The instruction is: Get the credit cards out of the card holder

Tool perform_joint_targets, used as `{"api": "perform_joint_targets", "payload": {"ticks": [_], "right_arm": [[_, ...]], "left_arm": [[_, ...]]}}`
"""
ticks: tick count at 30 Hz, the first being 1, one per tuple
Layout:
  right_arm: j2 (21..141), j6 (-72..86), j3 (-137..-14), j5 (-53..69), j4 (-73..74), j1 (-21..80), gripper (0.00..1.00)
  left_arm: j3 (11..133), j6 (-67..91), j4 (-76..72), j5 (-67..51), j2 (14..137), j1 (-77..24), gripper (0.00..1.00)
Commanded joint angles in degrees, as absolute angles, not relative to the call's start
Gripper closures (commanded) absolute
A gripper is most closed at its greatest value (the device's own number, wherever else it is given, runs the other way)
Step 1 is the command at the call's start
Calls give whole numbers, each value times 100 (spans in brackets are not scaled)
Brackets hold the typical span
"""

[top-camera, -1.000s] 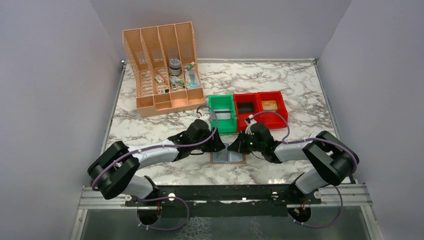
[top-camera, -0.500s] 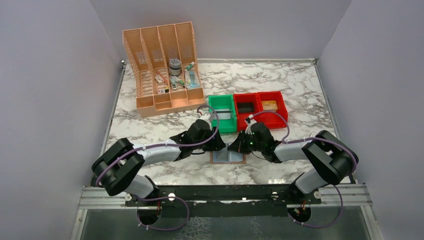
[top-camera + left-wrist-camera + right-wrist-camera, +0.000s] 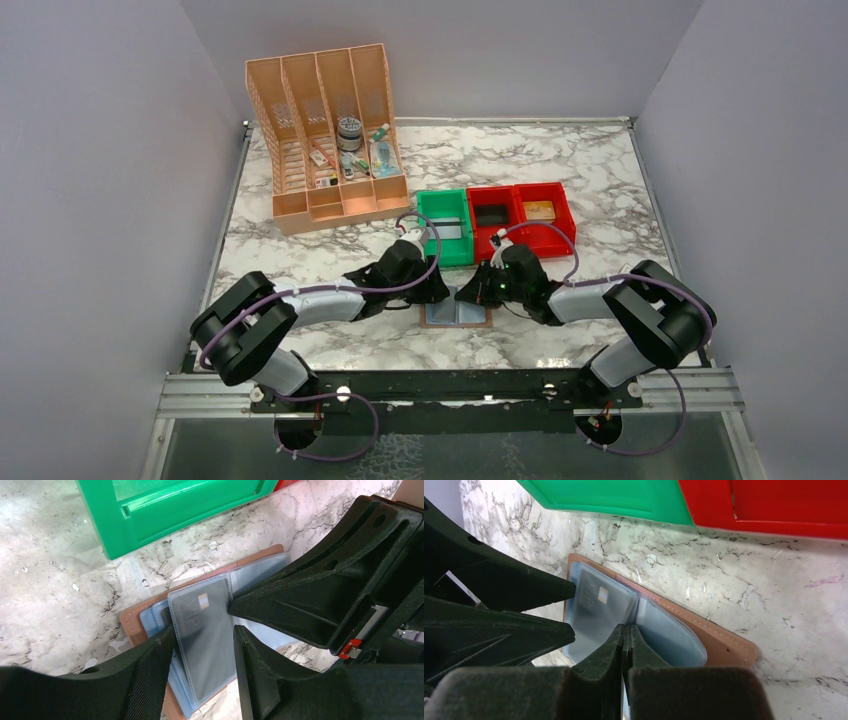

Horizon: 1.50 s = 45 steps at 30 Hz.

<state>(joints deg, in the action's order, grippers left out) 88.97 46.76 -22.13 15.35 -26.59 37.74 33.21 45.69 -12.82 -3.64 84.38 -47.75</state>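
From above, the card holder (image 3: pixel 457 317) lies open on the marble table (image 3: pixel 560 160), near the front. Both arms reach in over it. The left gripper (image 3: pixel 438 292) is at its left side and the right gripper (image 3: pixel 468 296) is at its middle. A green bin (image 3: pixel 424 225) and two red bins (image 3: pixel 516 215) sit just behind it. An orange rack (image 3: pixel 300 150) stands far back on the left.

The left wrist camera shows the left gripper (image 3: pixel 202 630) with its fingers apart. One finger is on each side of a grey credit card (image 3: pixel 210 660) in a clear sleeve. The card has the letters VIP on it. The tip of the right gripper (image 3: pixel 240 604) touches the sleeve's edge. The brown edge of the card holder (image 3: pixel 131 627) shows under the sleeves.

The right wrist camera shows the right gripper (image 3: pixel 624 630) with its fingers pressed tight together. Its tip is on the middle fold of the card holder (image 3: pixel 724 642). I cannot tell if a thin sleeve is caught between the fingers. The credit card (image 3: pixel 594 612) lies to the left of the tip.
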Motion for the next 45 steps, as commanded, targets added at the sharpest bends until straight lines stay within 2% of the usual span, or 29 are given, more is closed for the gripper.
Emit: {"api": "perform_joint_targets", "payload": {"ticks": [1, 8, 13, 18, 23, 27, 29, 37, 45], "right_arm": [[9290, 4397, -2003, 879, -1588, 3727, 99], [9259, 4411, -2021, 954, -1588, 3727, 99], [9328, 4408, -2077, 1095, -1602, 3713, 99], [9210, 4485, -2086, 1218, -1624, 3703, 98], [8812, 4375, -2288, 1587, -1406, 3700, 84], [8226, 4324, -2452, 1636, -1108, 3672, 67], [7977, 4264, -2611, 1610, -799, 3641, 64], [6966, 4251, -2996, 58, 668, 3621, 61], [5707, 4294, -2769, -1046, 1064, 3619, 61]], "left_arm": [[3478, 4439, -1253, -293, 8526, -4782, 50], [3426, 4506, -1461, -695, 8552, -4790, 56], [3584, 4604, -1592, -1616, 8517, -4826, 58], [3613, 4631, -1490, -1701, 8303, -4869, 60], [3648, 4564, -1264, -1587, 8328, -4869, 60], [3634, 4614, -1370, -1660, 8382, -4882, 60], [3636, 4614, -1383, -1642, 8386, -4880, 60], [3698, 4627, -1372, -1644, 8505, -4962, 60], [3743, 4578, -1042, -1413, 8457, -5013, 59]]}}
